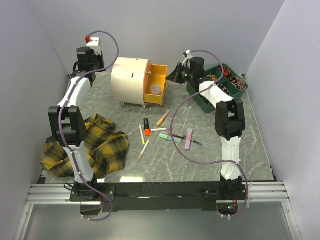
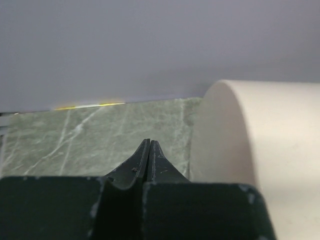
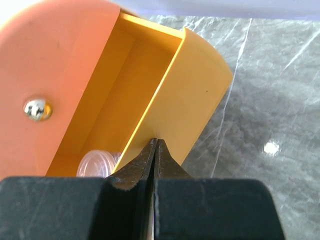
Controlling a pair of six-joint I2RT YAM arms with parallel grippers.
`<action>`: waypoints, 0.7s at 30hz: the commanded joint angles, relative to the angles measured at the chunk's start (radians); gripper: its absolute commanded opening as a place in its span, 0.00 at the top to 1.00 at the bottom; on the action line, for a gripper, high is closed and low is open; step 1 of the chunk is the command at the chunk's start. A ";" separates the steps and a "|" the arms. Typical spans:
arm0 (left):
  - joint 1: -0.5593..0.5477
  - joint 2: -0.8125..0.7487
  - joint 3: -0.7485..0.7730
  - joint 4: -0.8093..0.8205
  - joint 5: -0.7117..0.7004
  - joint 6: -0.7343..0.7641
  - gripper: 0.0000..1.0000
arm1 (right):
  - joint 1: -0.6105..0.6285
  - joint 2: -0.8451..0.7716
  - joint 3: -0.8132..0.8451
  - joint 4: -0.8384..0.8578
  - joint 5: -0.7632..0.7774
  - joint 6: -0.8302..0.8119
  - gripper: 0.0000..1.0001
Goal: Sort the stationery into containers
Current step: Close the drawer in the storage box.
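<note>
Looking down from the top external view, the stationery [image 1: 167, 134] lies scattered on the marble table [image 1: 165, 167], well in front of the cream chest [image 1: 130, 80]. The chest's yellow drawer [image 1: 156, 97] stands open with a clear pot [image 1: 156, 89] inside. Pens and highlighters should be light, stiff and slick, apt to roll, so a pinch across mid-barrel looks best. Several overlap near the pink marker [image 1: 188, 139]; the orange highlighter [image 1: 147, 127] seems easier. A plaid cloth [image 1: 85, 145] lies bunched at the left and a green bin [image 1: 220, 90] sits at the right rear.

From the left wrist, the left gripper [image 2: 149, 146] has its fingers pressed together on nothing, just beside the chest's curved wall.

From the right wrist, the right gripper [image 3: 156, 145] is likewise pressed together and empty, its tip at the yellow drawer's front. I cannot tell whether it touches. The orange drawer [image 3: 55, 65] sits closed alongside.
</note>
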 commanded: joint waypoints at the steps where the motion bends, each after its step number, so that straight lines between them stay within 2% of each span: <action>1: -0.012 0.020 0.036 0.032 0.195 0.030 0.99 | 0.047 0.034 0.109 -0.036 0.020 -0.006 1.00; 8: -0.012 0.041 0.042 0.017 0.317 0.092 0.99 | 0.100 0.080 0.201 -0.084 0.017 0.003 1.00; 21: -0.015 0.038 0.032 0.021 0.352 0.076 0.99 | 0.146 0.094 0.220 -0.076 0.027 0.028 0.99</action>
